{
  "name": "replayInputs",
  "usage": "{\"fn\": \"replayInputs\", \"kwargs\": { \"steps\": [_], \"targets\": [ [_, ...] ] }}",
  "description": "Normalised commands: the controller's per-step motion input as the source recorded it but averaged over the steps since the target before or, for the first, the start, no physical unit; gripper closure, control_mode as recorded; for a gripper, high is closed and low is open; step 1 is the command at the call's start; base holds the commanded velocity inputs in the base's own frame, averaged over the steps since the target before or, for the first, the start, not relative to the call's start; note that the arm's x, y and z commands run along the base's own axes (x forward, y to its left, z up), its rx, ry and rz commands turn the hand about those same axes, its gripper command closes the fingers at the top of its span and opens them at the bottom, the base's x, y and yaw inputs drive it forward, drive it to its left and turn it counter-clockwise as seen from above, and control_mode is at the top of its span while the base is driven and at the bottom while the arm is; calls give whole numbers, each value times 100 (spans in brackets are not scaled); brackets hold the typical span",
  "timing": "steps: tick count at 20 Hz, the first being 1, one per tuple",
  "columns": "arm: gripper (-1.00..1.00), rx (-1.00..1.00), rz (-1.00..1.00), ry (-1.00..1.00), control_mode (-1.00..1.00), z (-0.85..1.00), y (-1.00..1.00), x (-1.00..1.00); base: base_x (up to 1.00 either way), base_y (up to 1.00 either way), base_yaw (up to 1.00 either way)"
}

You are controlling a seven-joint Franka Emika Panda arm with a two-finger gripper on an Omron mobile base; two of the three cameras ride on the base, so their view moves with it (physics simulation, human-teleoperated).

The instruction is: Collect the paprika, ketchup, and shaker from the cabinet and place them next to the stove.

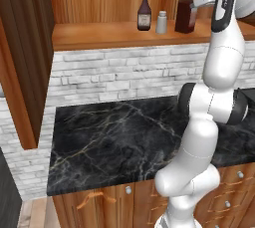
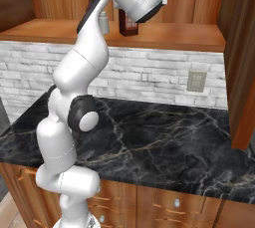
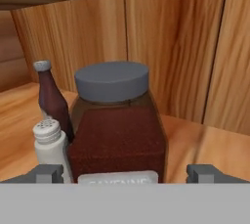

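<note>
On the cabinet shelf (image 1: 99, 35) stand the slim ketchup bottle (image 1: 144, 13), the small pale shaker (image 1: 161, 22) and the wide paprika jar (image 1: 186, 12). My gripper (image 1: 198, 0) reaches the paprika from the right. In the hand view the paprika (image 3: 117, 125) looms close and centred, with the shaker (image 3: 49, 142) and ketchup (image 3: 51, 98) to its left. The gripper (image 3: 126, 173) is open, its dark fingertips (image 3: 46, 173) wide apart on either side of the jar and clear of it. From the right base view my arm partly covers the paprika (image 2: 128, 27); the shaker (image 2: 103, 23) stands beside it.
Below the shelf run a white brick backsplash (image 1: 124, 75) and a black marble counter (image 1: 119, 137). Wooden drawers with handles (image 1: 94, 199) sit under it. A cabinet side panel (image 1: 25, 62) hangs at the left, and a wall outlet (image 2: 196, 81) is at the right.
</note>
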Motion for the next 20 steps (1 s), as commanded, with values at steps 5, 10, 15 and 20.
{"fn": "replayInputs", "kwargs": {
  "steps": [5,10,15,20],
  "targets": [
    [-100,-3,0,0,-100,0,16,0,0,0,0],
    [-100,0,0,0,-100,0,0,3,0,0,0],
    [-100,0,0,0,-100,0,-7,7,0,0,0],
    [-100,0,0,0,-100,0,1,9,0,0,0]
  ]
}}
